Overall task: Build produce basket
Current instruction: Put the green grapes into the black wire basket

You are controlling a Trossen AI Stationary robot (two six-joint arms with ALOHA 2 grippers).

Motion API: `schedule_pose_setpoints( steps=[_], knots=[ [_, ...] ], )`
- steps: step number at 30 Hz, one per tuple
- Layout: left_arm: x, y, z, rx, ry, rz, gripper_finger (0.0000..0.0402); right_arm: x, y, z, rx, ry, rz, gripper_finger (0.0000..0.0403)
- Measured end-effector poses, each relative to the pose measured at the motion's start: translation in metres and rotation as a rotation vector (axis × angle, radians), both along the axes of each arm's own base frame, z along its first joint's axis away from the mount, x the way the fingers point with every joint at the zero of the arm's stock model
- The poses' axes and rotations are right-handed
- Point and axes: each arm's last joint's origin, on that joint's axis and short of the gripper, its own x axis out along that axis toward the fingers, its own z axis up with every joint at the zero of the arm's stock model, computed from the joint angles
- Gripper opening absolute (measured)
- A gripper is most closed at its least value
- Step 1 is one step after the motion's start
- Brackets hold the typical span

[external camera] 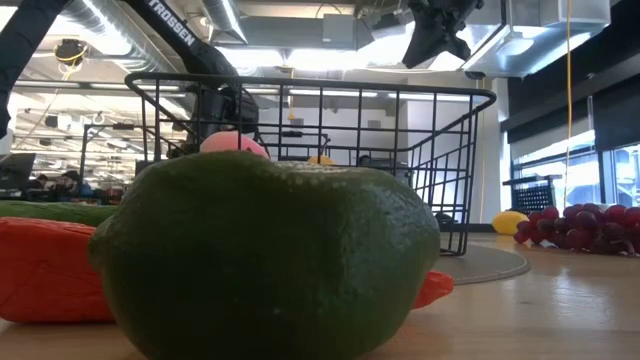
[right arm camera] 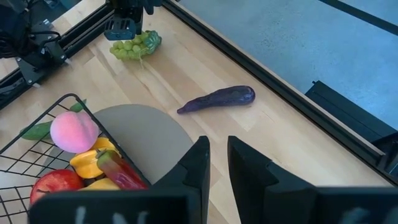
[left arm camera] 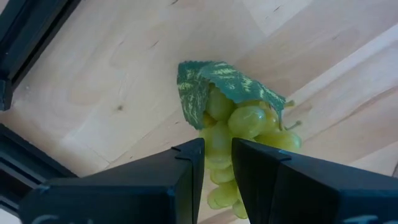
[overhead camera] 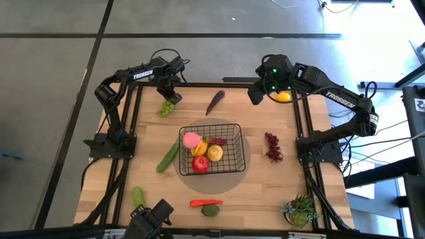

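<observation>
The green grapes (overhead camera: 167,107) lie at ten o'clock from the basket (overhead camera: 211,149). The left gripper (left arm camera: 216,163) is held right above them, fingers slightly apart, likely so they can be grabbed. The right gripper (right arm camera: 216,155), fingers nearly together, is kept waiting at one o'clock.

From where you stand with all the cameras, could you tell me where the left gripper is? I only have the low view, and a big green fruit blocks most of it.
Observer: The left gripper hangs right over the green grapes, near the table's far left corner.
Operator: Thank you. What lies in the basket?
Observer: The basket holds a pink peach, a red apple and some yellow pieces.
Operator: And the eggplant?
Observer: The purple eggplant lies on bare wood beyond the basket, between the two arms.
</observation>
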Motion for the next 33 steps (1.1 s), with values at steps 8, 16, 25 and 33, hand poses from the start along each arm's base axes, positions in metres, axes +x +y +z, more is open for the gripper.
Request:
schedule_pose_setpoints(
  steps=[8,16,25,33],
  knots=[
    [-0.004,-0.005,-0.009,-0.032,0.025,-0.013,0.0051,0.000,0.000,0.000,0.000,0.000,0.000,0.0052],
    [-0.003,-0.006,-0.009,-0.031,0.024,-0.018,0.0005,0.002,-0.001,0.002,-0.013,-0.023,0.002,0.0051],
    [-0.003,-0.007,-0.004,-0.018,0.013,-0.019,0.0001,0.002,-0.001,0.002,-0.015,-0.024,0.003,0.0051],
    [-0.004,-0.018,0.021,0.040,-0.033,-0.037,0.0000,0.002,-0.001,0.002,-0.015,-0.024,0.003,0.0051]
  ],
)
